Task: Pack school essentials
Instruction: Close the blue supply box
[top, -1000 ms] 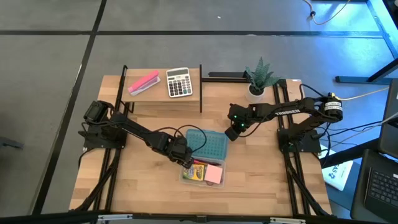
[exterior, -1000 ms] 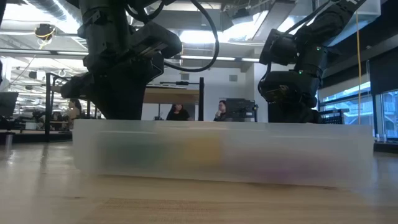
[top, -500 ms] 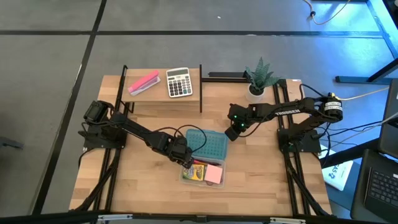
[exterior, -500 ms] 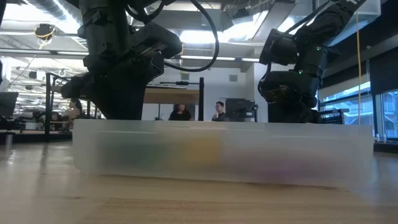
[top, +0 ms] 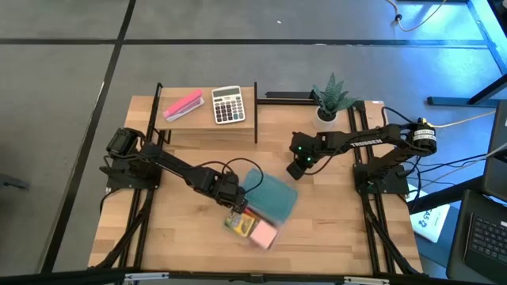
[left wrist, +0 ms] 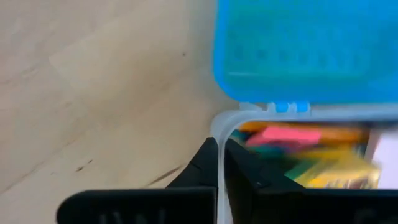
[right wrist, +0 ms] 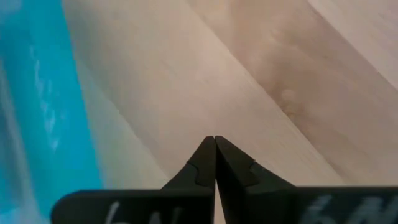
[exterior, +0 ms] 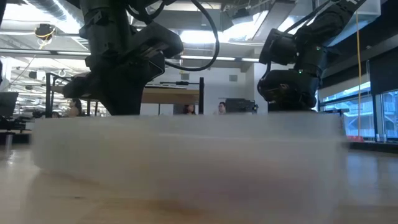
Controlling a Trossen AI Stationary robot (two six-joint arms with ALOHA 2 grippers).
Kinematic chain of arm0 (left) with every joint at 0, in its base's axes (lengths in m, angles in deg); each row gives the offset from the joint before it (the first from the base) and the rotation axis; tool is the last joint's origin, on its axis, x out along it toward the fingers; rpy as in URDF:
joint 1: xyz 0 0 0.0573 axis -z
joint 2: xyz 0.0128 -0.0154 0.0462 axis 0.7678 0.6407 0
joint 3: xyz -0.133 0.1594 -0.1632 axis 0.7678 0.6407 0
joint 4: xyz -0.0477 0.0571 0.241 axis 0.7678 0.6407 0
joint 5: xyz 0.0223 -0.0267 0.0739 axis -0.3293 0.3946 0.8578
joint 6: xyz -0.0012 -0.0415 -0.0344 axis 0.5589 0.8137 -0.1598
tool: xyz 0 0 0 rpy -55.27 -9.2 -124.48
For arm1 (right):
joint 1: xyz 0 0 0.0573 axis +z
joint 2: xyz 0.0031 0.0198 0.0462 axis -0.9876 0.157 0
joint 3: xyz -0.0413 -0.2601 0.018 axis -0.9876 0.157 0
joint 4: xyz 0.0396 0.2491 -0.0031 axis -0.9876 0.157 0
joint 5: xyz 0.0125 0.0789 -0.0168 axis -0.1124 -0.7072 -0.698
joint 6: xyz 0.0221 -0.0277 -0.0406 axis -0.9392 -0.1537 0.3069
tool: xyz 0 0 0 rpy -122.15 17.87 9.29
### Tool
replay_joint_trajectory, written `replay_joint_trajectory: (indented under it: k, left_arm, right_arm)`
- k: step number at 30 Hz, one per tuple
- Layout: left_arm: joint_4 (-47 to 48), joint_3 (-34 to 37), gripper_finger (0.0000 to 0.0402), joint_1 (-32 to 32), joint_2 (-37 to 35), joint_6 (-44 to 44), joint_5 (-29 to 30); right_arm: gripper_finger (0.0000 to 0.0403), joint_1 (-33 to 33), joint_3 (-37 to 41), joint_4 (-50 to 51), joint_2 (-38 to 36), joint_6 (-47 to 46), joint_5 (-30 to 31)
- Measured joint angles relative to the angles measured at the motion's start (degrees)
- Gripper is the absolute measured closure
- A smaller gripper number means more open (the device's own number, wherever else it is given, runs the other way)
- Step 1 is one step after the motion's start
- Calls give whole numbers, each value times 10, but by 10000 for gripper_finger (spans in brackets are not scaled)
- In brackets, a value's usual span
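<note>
Presently, the wooden table (top: 182, 237) carries the open case near its middle, lying askew to the table's edges. The case (left wrist: 225, 121) is a shallow tray of clear, thin-walled plastic with rounded corners. Its lid (top: 269, 196), a flat teal panel with a faint moulded grid, is hinged along one long side and laid back flat on the side toward the right arm.

The left gripper (top: 234, 210) is seen at the case's end nearest the left arm. Its fingers are pinched together on the thin clear wall, one inside and one outside. The case's long axis is judged to run away from this claw at a slant, so any pull or turn would swing the whole tray about that corner.

The right gripper (top: 294, 171) hangs beyond the lid's far corner, close to it but apart. Its fingers are pressed together on nothing.

Inside the tray, the square pink notepad (top: 264, 235) lies at the end away from the left claw. The yellow-green crayon box (left wrist: 336, 174) lies beside it. An orange pencil (left wrist: 348, 132) and a pink-red piece (left wrist: 289, 134) are noted along the hinge wall. The scissors cannot be made out.
</note>
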Motion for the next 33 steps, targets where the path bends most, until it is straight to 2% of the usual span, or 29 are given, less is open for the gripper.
replay_joint_trajectory:
  k: [5,8,13,23,28,33]
  left_arm:
    - [1,0,396,0,0,-1,-5]
    - [0,0,392,0,0,0,-4]
    - [0,0,396,0,0,2,-3]
    - [-2,0,394,0,0,5,-3]
    - [-7,1,392,-2,0,5,-3]
    - [-13,1,391,-4,0,5,-4]
  right_arm:
    - [395,0,0,-18,0,27,-39]
    - [397,0,0,-16,0,30,-41]
    - [395,9,0,-14,0,85,-84]
    - [397,56,19,-38,27,136,-80]
    - [397,80,19,-111,58,163,-121]
    - [397,95,19,-161,78,161,-132]
